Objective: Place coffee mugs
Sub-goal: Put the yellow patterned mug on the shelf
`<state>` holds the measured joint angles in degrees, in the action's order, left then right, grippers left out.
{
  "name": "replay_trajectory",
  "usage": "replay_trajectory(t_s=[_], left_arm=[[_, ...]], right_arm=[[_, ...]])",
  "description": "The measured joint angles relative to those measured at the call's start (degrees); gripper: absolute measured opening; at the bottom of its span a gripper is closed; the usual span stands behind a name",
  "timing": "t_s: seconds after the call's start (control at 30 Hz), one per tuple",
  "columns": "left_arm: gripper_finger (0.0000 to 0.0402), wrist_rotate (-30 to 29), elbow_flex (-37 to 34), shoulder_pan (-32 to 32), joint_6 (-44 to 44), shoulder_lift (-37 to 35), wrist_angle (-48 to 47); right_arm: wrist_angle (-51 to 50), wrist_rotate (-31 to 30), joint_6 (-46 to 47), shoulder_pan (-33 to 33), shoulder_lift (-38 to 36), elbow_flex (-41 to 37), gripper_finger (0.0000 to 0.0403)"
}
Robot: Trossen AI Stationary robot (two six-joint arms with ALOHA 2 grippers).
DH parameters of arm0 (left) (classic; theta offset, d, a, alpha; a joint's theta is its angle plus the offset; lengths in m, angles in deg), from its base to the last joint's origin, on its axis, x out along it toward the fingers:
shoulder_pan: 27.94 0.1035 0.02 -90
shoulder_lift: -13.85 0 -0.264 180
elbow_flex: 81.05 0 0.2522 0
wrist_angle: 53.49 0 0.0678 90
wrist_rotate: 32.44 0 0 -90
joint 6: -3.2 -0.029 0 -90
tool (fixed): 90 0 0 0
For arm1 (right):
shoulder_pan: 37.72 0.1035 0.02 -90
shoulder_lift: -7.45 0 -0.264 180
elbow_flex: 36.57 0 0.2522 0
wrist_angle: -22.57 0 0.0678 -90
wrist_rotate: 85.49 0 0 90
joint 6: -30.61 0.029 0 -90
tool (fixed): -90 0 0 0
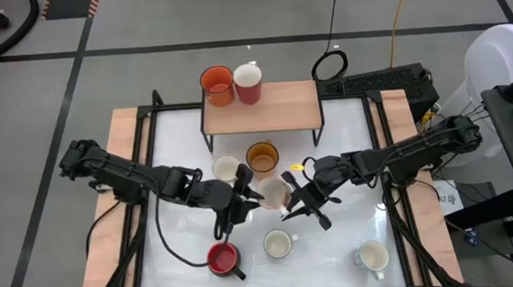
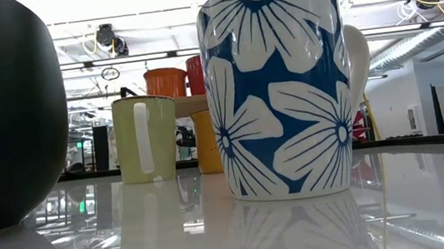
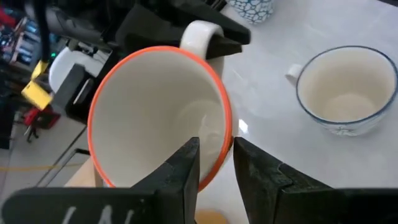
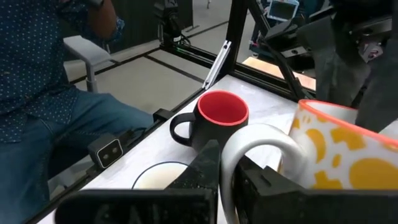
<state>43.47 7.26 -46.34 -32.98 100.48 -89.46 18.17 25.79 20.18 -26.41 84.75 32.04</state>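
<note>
Two grippers meet at one mug (image 1: 272, 193) near the middle of the white surface (image 1: 346, 133): it is white inside with an orange rim and yellow-orange blotches outside, and is held off the surface between the arms. The left gripper (image 3: 214, 163) is closing its jaws on the mug's rim, one finger inside and one outside the wall. The right gripper (image 4: 229, 163) has its jaws shut on the mug's white handle. Just beyond this mug lie a cream mug (image 1: 227, 169) and an amber-yellow mug (image 1: 262, 157), near each other. On the low wooden shelf (image 1: 281, 107) at the far edge stand an orange mug (image 1: 217, 86) and a red mug (image 1: 248, 83), side by side and touching. Nearer the front edge are a dark mug with a red interior (image 1: 223, 258), a white mug (image 1: 278, 244) and, well apart toward the right, another white mug (image 1: 372, 257). A mug with white flowers on blue (image 2: 279, 84) stands upright close to the low camera. A person in a dotted blue shirt and jeans (image 4: 43, 81) sits beyond the surface's edge.
</note>
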Motion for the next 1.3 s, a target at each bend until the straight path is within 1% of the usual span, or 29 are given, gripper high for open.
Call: replay_trajectory(t_s=[0.07,0.13,0.23,0.33,0.37,0.7,0.8,0.87,1.0,1.1,1.17,1.3], left_arm=[[0.0099,2.3,0.0,0.0,-1.5,0.0,0.0],[0.0088,4.8,0.0,0.1,-3.0,0.0,0.0],[0.0061,7.3,0.0,0.2,-4.0,0.4,0.8],[0.0023,8.0,0.0,0.5,-4.9,1.2,0.9],[0.0016,8.0,-0.1,0.7,-5.3,1.2,0.8],[0.0015,8.5,0.0,2.1,-5.3,2.1,1.1],[0.0015,8.0,-0.1,2.4,-5.2,2.2,0.8],[0.0015,7.5,-0.1,2.8,-4.8,2.2,0.9],[0.0014,7.4,-0.1,4.0,-2.5,2.2,1.4],[0.0014,6.3,-0.1,4.7,-1.2,2.2,1.5],[0.0014,5.0,-0.1,5.0,-1.0,2.3,1.6],[0.0014,3.9,-0.2,5.1,0.9,2.6,1.7]], right_arm=[[0.2,0.1,-0.1,0.0,0.0,0.0,0.0006],[0.3,0.3,-0.3,0.0,0.0,0.0,0.0007],[0.3,0.6,-0.4,0.1,0.0,0.0,0.0007],[0.2,0.6,-0.2,0.0,0.0,0.0,0.0008],[0.0,0.6,-0.2,0.0,0.0,0.0,0.0009],[1.1,-0.5,-0.3,0.0,-0.1,0.0,0.0032],[1.0,-6.0,0.7,0.0,-0.2,0.0,0.0051],[-0.1,-8.8,1.3,0.0,-1.0,0.0,0.0071],[-3.8,-11.7,4.2,0.1,-3.2,0.0,0.0124],[-8.0,-15.7,7.1,0.5,-6.2,0.1,0.0163],[-11.5,-20.5,8.6,1.1,-8.2,0.2,0.0182],[-18.1,-34.3,11.2,2.9,-11.5,0.5,0.0207]])
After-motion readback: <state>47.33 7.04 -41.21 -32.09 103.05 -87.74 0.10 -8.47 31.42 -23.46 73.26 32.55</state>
